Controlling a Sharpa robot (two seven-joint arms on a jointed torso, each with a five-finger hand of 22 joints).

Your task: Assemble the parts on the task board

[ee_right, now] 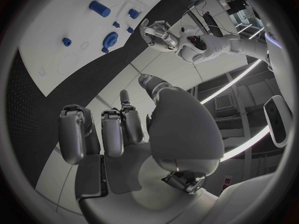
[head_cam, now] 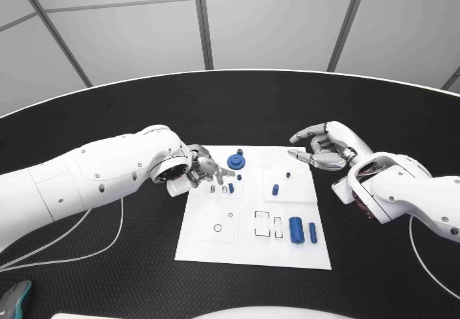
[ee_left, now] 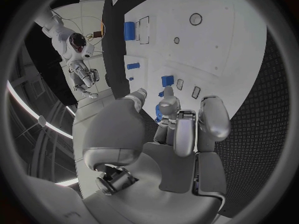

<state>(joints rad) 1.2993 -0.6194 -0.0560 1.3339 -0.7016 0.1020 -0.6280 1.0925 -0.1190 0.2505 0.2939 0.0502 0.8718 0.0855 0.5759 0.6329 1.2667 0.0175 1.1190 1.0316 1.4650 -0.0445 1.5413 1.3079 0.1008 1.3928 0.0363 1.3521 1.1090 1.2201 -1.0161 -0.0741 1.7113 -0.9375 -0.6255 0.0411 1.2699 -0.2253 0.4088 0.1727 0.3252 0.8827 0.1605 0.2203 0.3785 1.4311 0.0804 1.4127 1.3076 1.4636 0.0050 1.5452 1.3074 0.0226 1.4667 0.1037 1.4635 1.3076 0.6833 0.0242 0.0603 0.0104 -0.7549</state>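
Note:
The white task board [head_cam: 251, 247] [ee_left: 218, 50] [ee_right: 50, 20] lies mid-table. Blue parts sit on it: a round knobbed piece [head_cam: 236, 160] [ee_right: 111, 39], small pieces [head_cam: 231, 188] [head_cam: 275, 189] [ee_left: 167, 80], and two cylinders [head_cam: 296, 230] [head_cam: 312, 231] [ee_left: 129, 31] near the front right. My left hand [head_cam: 206, 169] [ee_left: 174, 129] [ee_right: 159, 35] hovers over the board's far left corner, just left of the round piece, fingers loosely bent and apart, holding nothing I can see. My right hand [head_cam: 326, 147] [ee_right: 118, 134] [ee_left: 84, 77] stays off the board's far right corner, fingers half curled and empty.
Empty outlined slots [head_cam: 268, 224] and a small round hole [head_cam: 217, 228] mark the board's front half. A white cable [head_cam: 106, 246] trails over the black table at the left. A dark object [head_cam: 14, 296] lies at the front left corner.

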